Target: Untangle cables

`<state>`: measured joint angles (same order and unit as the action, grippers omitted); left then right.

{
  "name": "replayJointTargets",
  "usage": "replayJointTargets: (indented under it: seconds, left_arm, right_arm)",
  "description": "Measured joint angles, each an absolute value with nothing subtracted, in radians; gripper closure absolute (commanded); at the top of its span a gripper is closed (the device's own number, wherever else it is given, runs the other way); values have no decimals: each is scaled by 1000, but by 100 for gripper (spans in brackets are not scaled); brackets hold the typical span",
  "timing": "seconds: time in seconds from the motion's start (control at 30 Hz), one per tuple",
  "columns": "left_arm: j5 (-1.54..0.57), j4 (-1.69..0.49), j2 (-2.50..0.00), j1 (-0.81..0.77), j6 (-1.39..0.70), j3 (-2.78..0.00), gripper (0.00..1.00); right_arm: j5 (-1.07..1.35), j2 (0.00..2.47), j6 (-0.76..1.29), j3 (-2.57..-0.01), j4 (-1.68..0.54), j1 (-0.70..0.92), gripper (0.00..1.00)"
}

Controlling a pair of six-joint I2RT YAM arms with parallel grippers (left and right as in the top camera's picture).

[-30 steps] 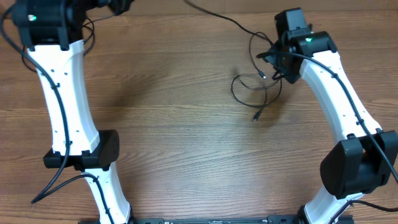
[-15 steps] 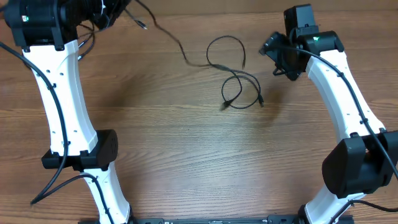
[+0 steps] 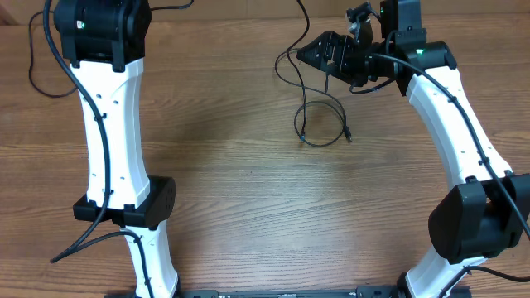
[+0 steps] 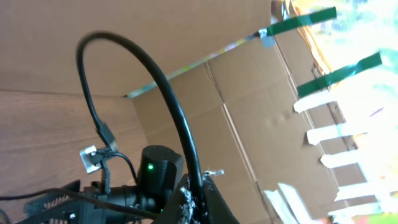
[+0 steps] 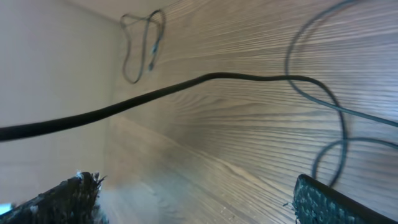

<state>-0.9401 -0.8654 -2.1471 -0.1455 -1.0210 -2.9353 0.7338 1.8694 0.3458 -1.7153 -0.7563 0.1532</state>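
Wooden table (image 3: 248, 215), with the white left arm (image 3: 112, 124) and right arm (image 3: 451, 124) reaching toward its far side. The right gripper (image 3: 310, 52) points leftward above the far centre, fingers spread wide and grasping nothing. The left gripper (image 4: 199, 205), outside the overhead view, is clenched, and whether it pinches anything cannot be told. The cables (image 3: 339, 108) lie as one loose loop on the table just on the near side of the right gripper, two plug tips at the loop's near side, one strand running up past the spread fingers.
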Motion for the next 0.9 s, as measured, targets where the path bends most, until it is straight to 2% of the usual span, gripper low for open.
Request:
replayJointTargets:
  seconds: [0.27, 0.43, 0.47, 0.5, 0.6, 0.7, 0.73, 0.9]
  left_arm:
    - [-943, -837, -2147, -142, -1208, -2935, 96]
    - [-968, -837, -2147, -145, -1290, -2935, 96]
    - [-973, -837, -2147, -147, -1304, -2935, 96]
    - [-976, -837, -2147, -149, -1312, -2935, 96]
    - [-985, -837, -2147, -158, -1330, -2935, 96]
    - [-988, -839, -2147, -158, -1332, -2935, 96]
    - [-987, -840, -2147, -157, -1329, -2935, 96]
    - [-954, -908, -2147, -155, -1275, -2935, 96]
  right_arm:
    - [781, 1869, 313, -1715, -648, 180, 0]
    - [710, 1869, 315, -1715, -546, 255, 1]
    - [680, 1869, 325, -1715, -530, 271, 5]
    - [652, 1869, 339, -1715, -518, 283, 16]
    - [568, 1869, 381, -1715, -492, 304, 56]
    - [520, 1869, 409, -1715, -495, 303, 90]
    - [510, 1869, 410, -1715, -500, 302, 96]
    - [494, 1869, 428, -1715, -540, 302, 96]
